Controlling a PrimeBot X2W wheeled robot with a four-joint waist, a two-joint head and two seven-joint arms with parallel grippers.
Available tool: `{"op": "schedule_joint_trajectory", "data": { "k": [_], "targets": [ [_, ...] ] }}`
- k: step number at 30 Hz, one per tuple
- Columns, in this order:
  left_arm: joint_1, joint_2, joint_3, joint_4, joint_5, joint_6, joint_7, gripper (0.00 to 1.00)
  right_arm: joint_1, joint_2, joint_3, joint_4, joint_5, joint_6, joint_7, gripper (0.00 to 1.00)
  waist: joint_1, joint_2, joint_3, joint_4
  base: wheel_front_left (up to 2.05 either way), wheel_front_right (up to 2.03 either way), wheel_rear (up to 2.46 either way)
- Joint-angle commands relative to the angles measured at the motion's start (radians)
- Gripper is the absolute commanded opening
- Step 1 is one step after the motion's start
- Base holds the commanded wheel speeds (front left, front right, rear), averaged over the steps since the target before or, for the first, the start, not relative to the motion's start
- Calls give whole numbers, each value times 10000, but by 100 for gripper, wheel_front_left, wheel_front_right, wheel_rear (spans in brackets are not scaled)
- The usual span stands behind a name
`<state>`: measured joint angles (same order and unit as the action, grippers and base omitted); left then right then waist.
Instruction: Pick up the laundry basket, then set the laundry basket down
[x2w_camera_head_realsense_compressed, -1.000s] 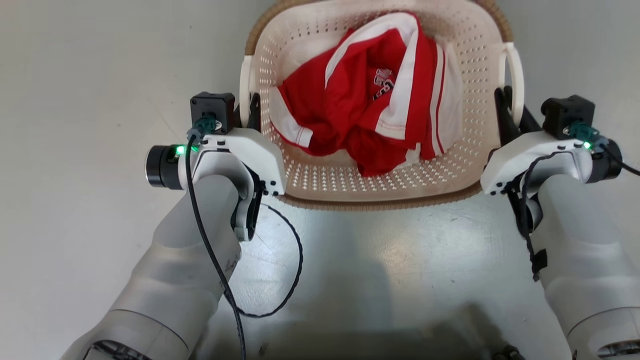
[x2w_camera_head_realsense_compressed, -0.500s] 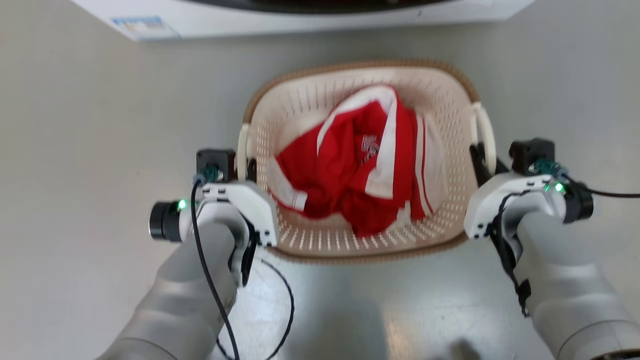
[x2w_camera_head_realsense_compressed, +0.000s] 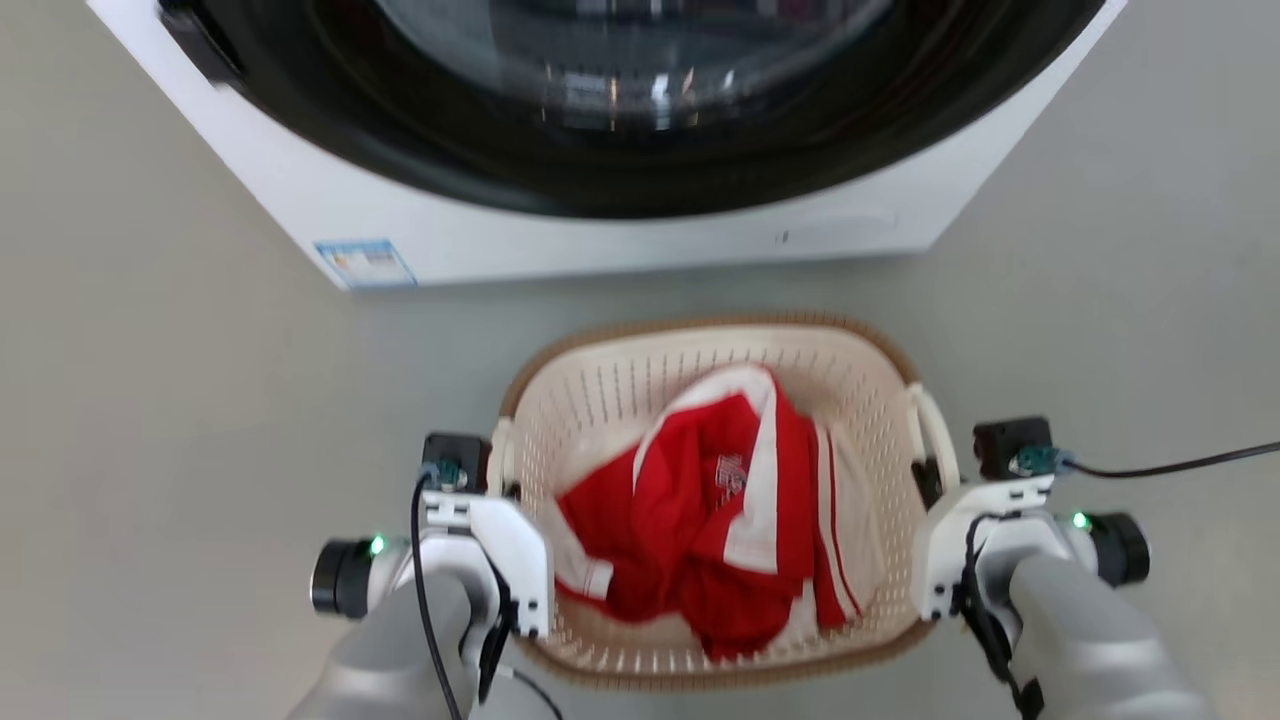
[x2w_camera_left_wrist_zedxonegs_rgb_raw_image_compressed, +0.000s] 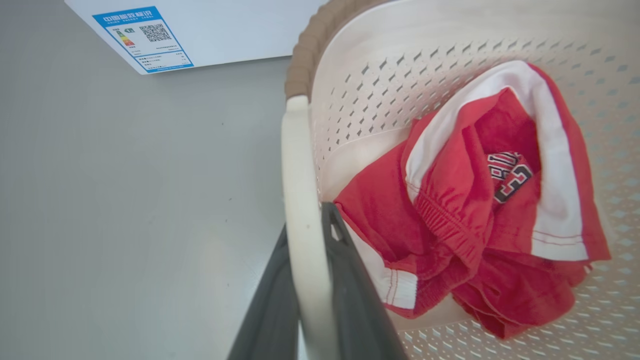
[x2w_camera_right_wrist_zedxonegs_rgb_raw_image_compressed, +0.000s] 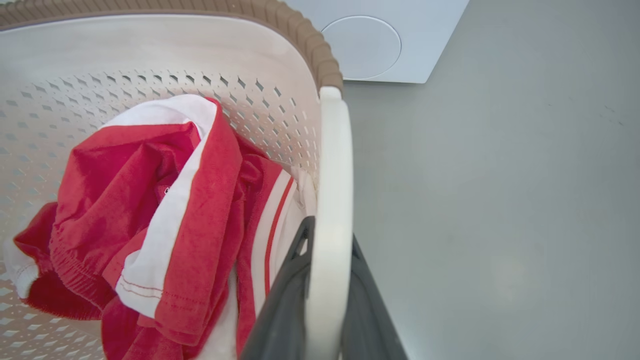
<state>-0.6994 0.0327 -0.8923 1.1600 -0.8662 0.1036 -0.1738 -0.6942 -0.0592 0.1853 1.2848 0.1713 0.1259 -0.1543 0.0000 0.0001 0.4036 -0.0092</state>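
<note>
The cream laundry basket (x2w_camera_head_realsense_compressed: 610, 405) with its brown woven rim is in the lower middle of the head view, holding a red and white garment (x2w_camera_head_realsense_compressed: 720, 520). My left gripper (x2w_camera_head_realsense_compressed: 505, 478) is shut on the basket's left white loop handle (x2w_camera_left_wrist_zedxonegs_rgb_raw_image_compressed: 300, 200), one dark finger on each side of it. On the other side my right gripper (x2w_camera_head_realsense_compressed: 925, 475) is shut on the right loop handle (x2w_camera_right_wrist_zedxonegs_rgb_raw_image_compressed: 332, 200) in the same way. The basket hangs level between my two arms, just in front of the washing machine.
A white front-loading washing machine (x2w_camera_head_realsense_compressed: 620, 230) with a dark round door (x2w_camera_head_realsense_compressed: 640, 90) stands straight ahead, close beyond the basket. Its energy label (x2w_camera_left_wrist_zedxonegs_rgb_raw_image_compressed: 145, 37) sits at its lower left corner. Grey floor (x2w_camera_head_realsense_compressed: 150, 400) spreads to both sides.
The head view has swung upward, bringing the washing machine into sight. The basket now looks smaller and lower in view. Both grippers keep their hold on the handles.
</note>
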Motion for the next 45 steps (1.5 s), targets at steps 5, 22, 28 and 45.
{"op": "schedule_joint_trajectory", "data": {
  "k": [5,22,28,45],
  "targets": [
    [531,175,-207,58,-290,-168,148,0,561,87,1201,-262,937,48,583,0,0,-1,-1625,-46,0,0,0],
    [1709,175,-875,70,-1051,-451,855,0,1680,89,3301,-773,2755,48,1874,0,0,-1,-4156,-196,0,0,0],
    [1778,175,-1023,65,-1278,-501,936,0,1568,89,3745,-800,3123,48,1981,0,0,-1,-4457,-250,0,0,0],
    [1767,175,-1494,170,-1671,-571,970,0,1540,89,4644,-689,3896,48,2050,0,0,-1,-4677,-299,0,0,0]
  ]
}}
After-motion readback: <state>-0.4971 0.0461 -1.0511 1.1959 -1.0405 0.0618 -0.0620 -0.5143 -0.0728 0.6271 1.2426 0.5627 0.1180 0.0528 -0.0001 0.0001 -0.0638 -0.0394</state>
